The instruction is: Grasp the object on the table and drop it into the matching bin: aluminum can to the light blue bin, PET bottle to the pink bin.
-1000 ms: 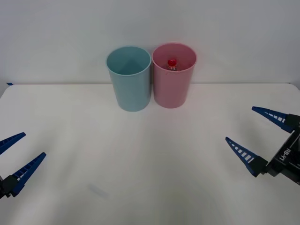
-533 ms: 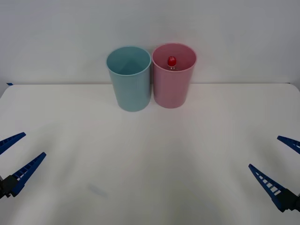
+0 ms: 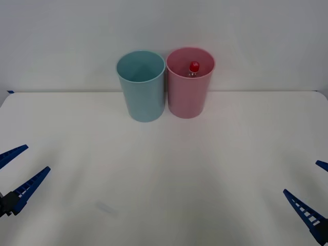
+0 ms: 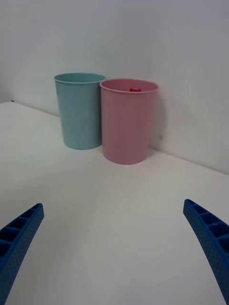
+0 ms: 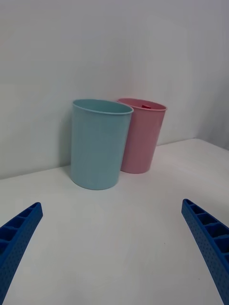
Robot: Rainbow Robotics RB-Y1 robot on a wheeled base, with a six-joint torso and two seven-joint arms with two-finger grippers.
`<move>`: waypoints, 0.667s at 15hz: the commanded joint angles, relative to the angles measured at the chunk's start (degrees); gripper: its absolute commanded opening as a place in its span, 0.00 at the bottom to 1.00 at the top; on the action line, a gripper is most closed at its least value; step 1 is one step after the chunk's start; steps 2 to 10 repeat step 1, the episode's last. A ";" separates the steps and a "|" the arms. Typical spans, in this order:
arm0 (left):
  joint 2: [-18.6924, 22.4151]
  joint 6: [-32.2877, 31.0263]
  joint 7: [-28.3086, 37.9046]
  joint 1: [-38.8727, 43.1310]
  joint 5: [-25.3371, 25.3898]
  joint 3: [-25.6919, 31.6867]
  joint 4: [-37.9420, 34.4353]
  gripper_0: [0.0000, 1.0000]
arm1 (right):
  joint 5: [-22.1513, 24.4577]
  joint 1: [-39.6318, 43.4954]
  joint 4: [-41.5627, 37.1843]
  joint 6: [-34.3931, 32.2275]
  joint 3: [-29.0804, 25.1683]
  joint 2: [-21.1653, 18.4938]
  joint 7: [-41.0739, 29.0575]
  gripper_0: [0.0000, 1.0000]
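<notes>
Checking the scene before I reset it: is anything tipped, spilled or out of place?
Nothing stands out. The pink bin and light blue bin stand upright side by side, the bottle inside the pink one. Left gripper and right gripper are open, near the table's front corners.

Left gripper point(image 3: 14, 172) spread, right gripper point(image 3: 319, 192) spread

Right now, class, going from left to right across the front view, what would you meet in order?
Left end effector → light blue bin → pink bin, with the PET bottle inside → right end effector.
</notes>
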 commanded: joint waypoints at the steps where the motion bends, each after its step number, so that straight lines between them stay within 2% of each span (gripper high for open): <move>1: 0.00 0.00 0.00 0.00 0.00 0.00 0.00 1.00 | 0.36 0.25 0.28 0.03 0.11 -0.01 0.24 1.00; 10: 0.00 0.00 0.00 0.00 0.00 0.00 0.00 1.00 | 0.36 0.25 0.28 0.03 0.11 -0.01 0.24 1.00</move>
